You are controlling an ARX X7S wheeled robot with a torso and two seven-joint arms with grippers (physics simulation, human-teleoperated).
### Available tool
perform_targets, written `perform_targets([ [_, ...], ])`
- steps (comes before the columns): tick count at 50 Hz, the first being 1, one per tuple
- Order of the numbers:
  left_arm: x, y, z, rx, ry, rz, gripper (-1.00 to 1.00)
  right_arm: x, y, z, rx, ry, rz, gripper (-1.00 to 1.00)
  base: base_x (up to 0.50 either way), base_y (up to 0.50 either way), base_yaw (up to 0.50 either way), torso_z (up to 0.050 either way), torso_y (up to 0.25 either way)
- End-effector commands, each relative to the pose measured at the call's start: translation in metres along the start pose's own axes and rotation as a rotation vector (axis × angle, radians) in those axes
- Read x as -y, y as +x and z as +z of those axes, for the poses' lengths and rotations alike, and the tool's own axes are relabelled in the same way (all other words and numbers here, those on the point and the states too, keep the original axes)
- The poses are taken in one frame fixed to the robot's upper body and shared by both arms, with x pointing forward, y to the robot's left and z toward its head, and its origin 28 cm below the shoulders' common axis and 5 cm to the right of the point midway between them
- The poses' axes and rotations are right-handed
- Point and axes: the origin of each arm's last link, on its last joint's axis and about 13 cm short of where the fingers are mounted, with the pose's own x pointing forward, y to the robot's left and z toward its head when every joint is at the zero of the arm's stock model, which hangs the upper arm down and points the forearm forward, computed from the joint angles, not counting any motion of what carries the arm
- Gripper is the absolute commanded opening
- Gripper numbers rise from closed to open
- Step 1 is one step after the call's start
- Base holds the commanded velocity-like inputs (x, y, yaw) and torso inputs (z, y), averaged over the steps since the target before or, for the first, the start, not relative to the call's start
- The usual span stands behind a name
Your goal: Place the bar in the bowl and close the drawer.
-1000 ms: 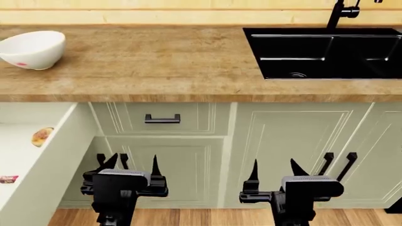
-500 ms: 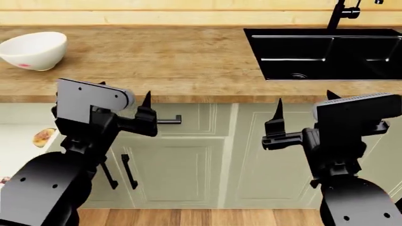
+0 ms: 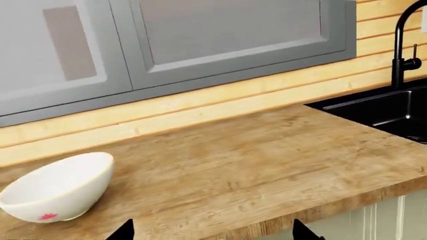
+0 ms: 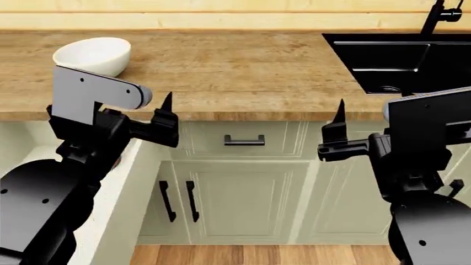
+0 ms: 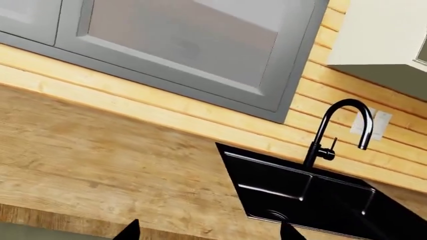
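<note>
Head view: bowl point(image 4: 92, 54) upright on counter point(image 4: 235, 72), well left of the sink point(image 4: 405, 61), mouth up; likely rigid, glossy, slippery. Bar not visible; presumably light, crumbly, best pinched at its edges. Drawer point(image 4: 121, 187) open beneath bowl. Left tool point(image 4: 163, 118) and right tool point(image 4: 337, 135) empty, spread wide.
</note>
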Motion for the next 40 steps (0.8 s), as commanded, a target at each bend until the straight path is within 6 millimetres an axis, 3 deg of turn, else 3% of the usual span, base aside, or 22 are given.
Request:
perform_targets([
  [1,-0.001,0.0,0.004,0.003,0.012,-0.001,1.0,0.002,0.0,0.001,0.002,-0.005,-0.008,1.0,0.0,0.5,0.0,0.05,0.014],
  [34,-0.004,0.0,0.001,0.01,0.014,0.02,1.0,0.003,0.0,0.0,0.0,0.001,-0.017,1.0,0.0,0.5,0.0,0.05,0.013],
  [40,-0.01,0.002,0.013,0.031,-0.033,0.051,1.0,0.009,0.001,0.01,0.003,-0.002,-0.03,1.0,0.0,0.0,0.0,0.001,0.0],
])
